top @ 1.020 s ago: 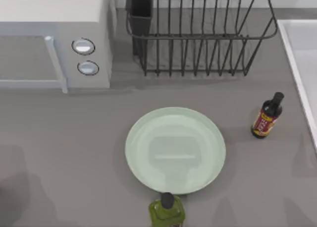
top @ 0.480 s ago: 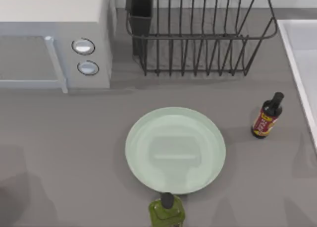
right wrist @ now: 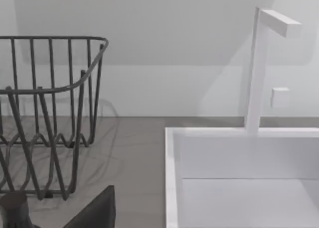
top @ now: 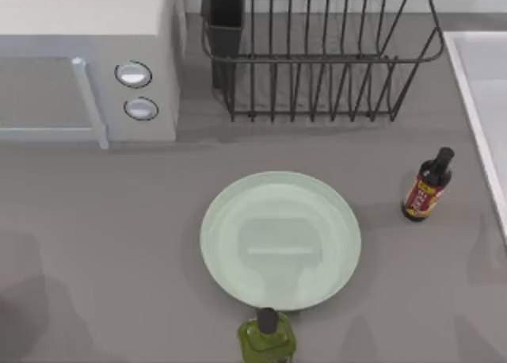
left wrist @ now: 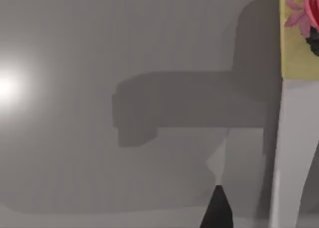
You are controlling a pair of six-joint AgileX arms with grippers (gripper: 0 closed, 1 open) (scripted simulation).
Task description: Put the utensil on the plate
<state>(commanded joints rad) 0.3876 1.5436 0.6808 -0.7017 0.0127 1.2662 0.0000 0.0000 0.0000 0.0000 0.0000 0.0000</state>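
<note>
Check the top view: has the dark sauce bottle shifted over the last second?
No. The dark sauce bottle stands in the same spot, right of the plate and below the dish rack, same gaps in each frame.

Round pale mint-green plate [top: 280, 240]: glossy, smooth, ceramic look, soft reflections across its face. Grey surface [top: 111, 220]: matt, smooth, uniform. Dark wire dish rack [top: 317, 54]: thin metal rods, dull satin finish. White boxy microwave [top: 87, 62]: smooth matt casing, two shiny round knobs. Dark brown bottle with red label [top: 428, 185]: glossy, glass-like, paper-look label. Green bottle with black cap [top: 268, 338]: glossy, glass-like. White sink basin [right wrist: 239, 178] and white square-section tap [right wrist: 264, 63]: smooth, matt.
</note>
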